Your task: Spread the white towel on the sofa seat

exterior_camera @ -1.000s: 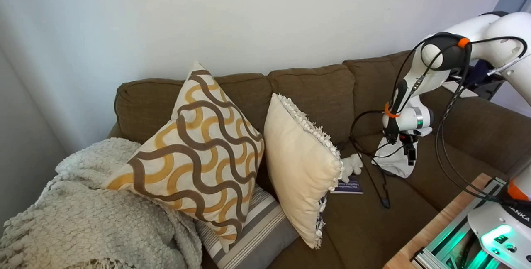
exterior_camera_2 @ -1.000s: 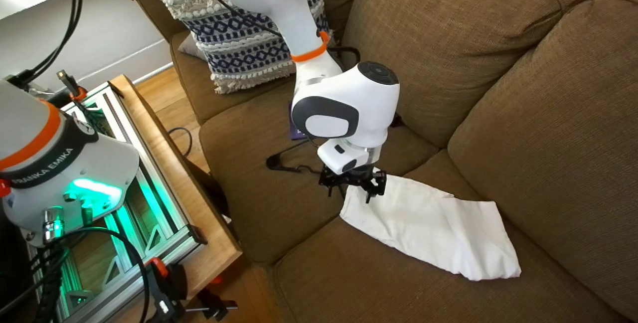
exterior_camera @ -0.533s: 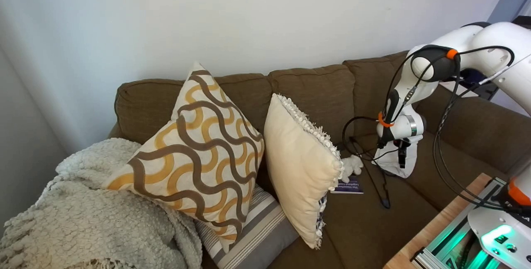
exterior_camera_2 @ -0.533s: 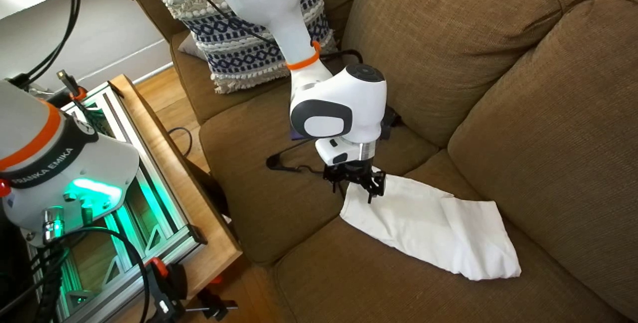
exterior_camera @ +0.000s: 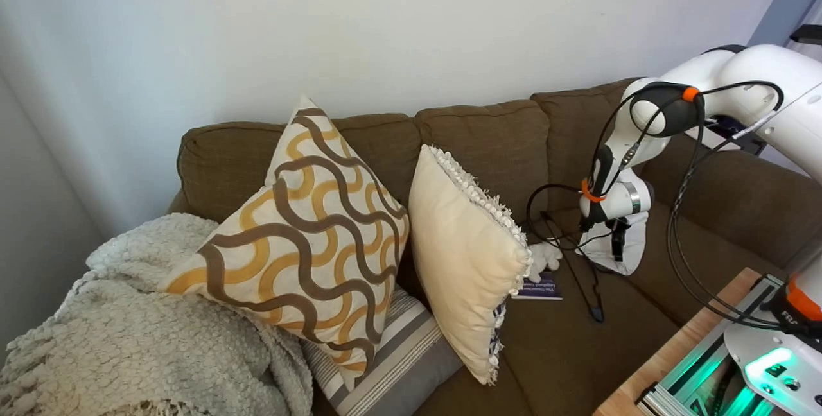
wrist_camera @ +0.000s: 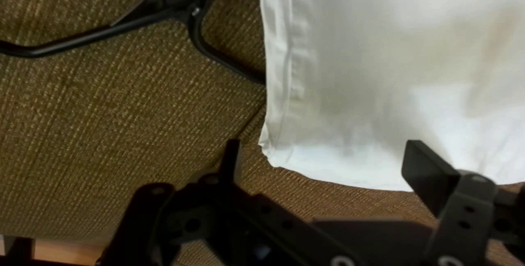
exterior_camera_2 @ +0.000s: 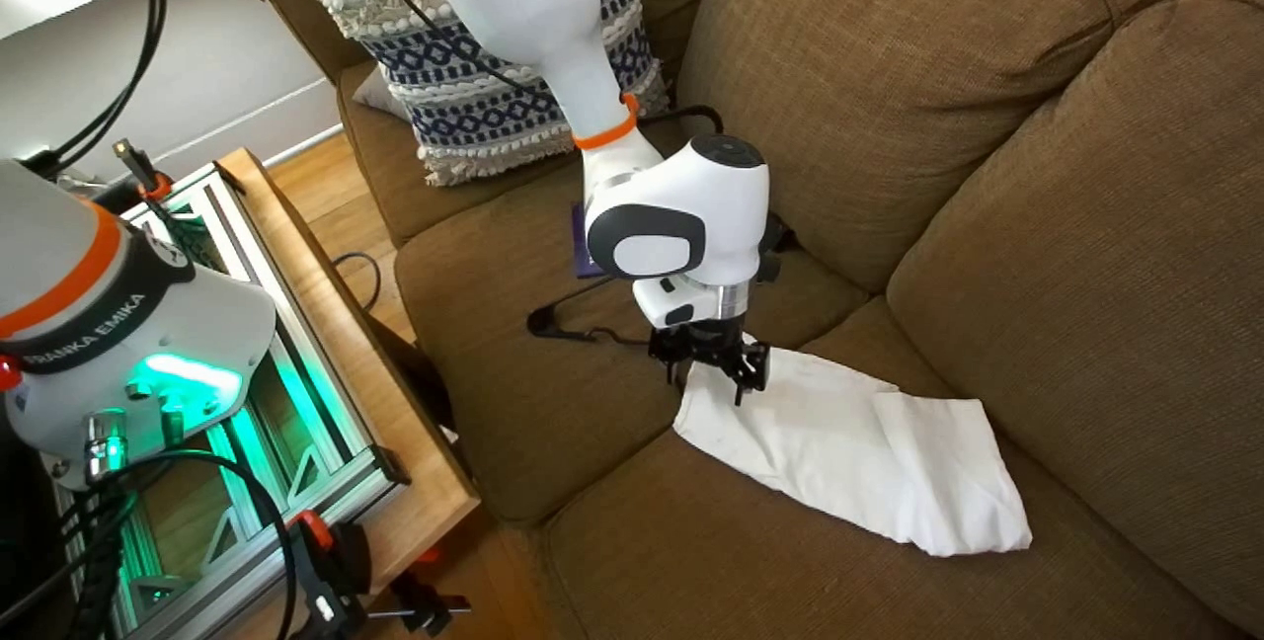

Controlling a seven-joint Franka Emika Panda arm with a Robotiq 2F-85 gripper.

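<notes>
The white towel [exterior_camera_2: 859, 452] lies folded and slightly rumpled across the brown sofa seat [exterior_camera_2: 691, 551], near the backrest. It also shows in an exterior view [exterior_camera: 634, 252], partly behind the gripper. In the wrist view the towel [wrist_camera: 369, 73] fills the upper right, with its near corner at the lower left of the cloth. My gripper [wrist_camera: 324, 149] is open and empty, fingers wide apart. One finger is over bare sofa beside that corner, the other over the towel's near edge. In both exterior views the gripper [exterior_camera_2: 705, 387] [exterior_camera: 618, 250] is pointing down above the towel's end.
A black hanger [exterior_camera_2: 558, 326] lies beside the towel's end; its bar [wrist_camera: 94, 34] runs to the towel edge in the wrist view. A purple book [exterior_camera: 539, 289] and white plush [exterior_camera: 544, 259] lie farther along. Pillows [exterior_camera: 462, 262] and the robot's wooden table [exterior_camera_2: 434, 492] flank the seat.
The arm has come lower, and the gripper has shifted left and down in an exterior view, turning slightly. The gripper stays open. The towel has not moved.
</notes>
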